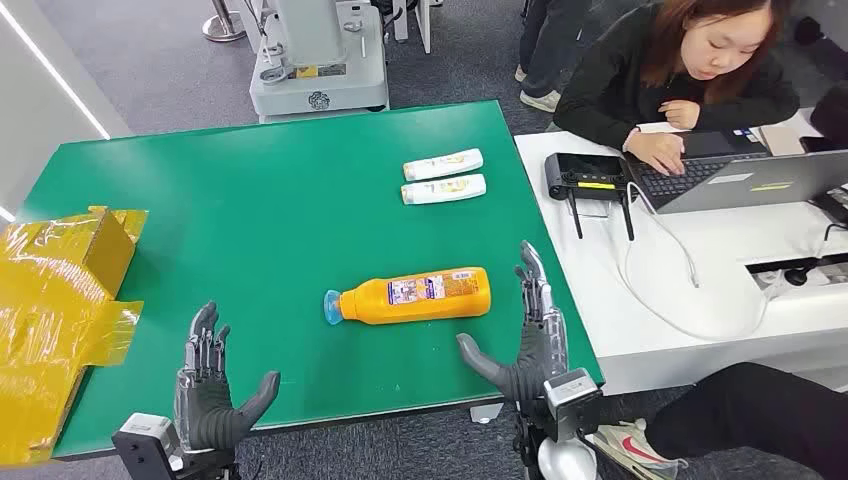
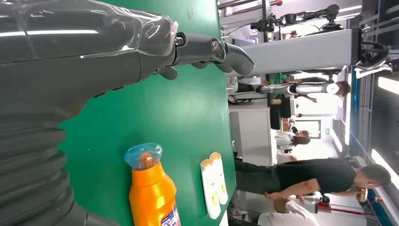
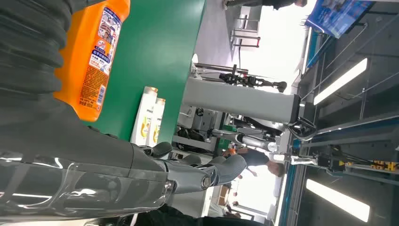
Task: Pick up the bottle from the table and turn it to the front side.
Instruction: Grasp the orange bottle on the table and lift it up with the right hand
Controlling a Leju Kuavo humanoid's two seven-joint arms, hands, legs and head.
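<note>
Bottle [image 1: 413,294]: orange, on its side mid-table [image 1: 250,200], blue cap toward the left hand.
Left hand [image 1: 212,385]: empty, fingers apart, well apart from bottle.
Right hand [image 1: 525,335]: empty, fingers spread, near the bottle's base.

A green table [image 1: 250,200] carries an orange bottle [image 1: 415,294] lying on its side, two white bottles [image 1: 443,177] lying side by side farther back, and yellow-taped cardboard [image 1: 60,290] at its left edge.

Bare green tabletop [image 1: 250,220] surrounds the orange bottle [image 1: 415,296] on every side. Two white bottles [image 1: 443,177] lie well beyond it, and a yellow box [image 1: 60,290] sits far to its left.
</note>
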